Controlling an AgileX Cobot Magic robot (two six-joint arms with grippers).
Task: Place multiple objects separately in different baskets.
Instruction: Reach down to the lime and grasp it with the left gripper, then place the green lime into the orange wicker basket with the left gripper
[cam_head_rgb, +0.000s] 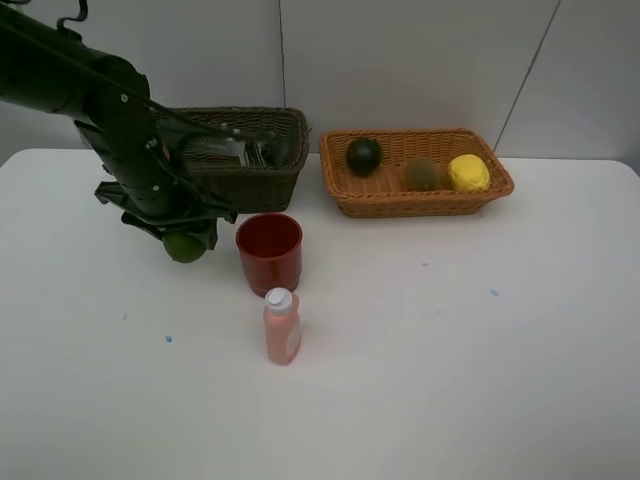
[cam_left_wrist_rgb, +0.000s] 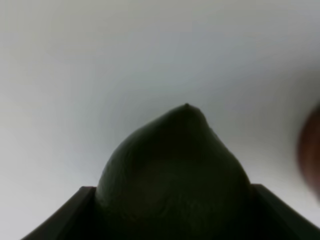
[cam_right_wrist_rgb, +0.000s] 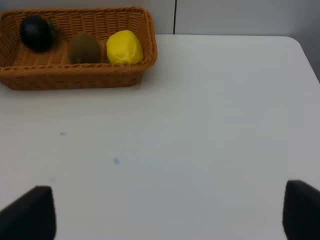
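My left gripper (cam_head_rgb: 186, 238) is shut on the green lime (cam_head_rgb: 185, 246), low over the white table just left of the red cup (cam_head_rgb: 269, 253). Seen from the left wrist, the lime (cam_left_wrist_rgb: 172, 170) fills the space between the dark fingers. A pink white-capped bottle (cam_head_rgb: 281, 327) stands in front of the cup. The light orange basket (cam_head_rgb: 350, 196) holds a dark round fruit (cam_head_rgb: 364, 155), a kiwi (cam_head_rgb: 422, 173) and a lemon (cam_head_rgb: 468, 172). The dark basket (cam_head_rgb: 262, 186) holds a leafy vegetable. My right gripper (cam_right_wrist_rgb: 167, 215) is open over bare table, away from the orange basket (cam_right_wrist_rgb: 75, 75).
The left arm (cam_head_rgb: 110, 110) reaches across the dark basket's left side. A blurred edge of the red cup (cam_left_wrist_rgb: 311, 150) shows in the left wrist view. A wall rises right behind both baskets.
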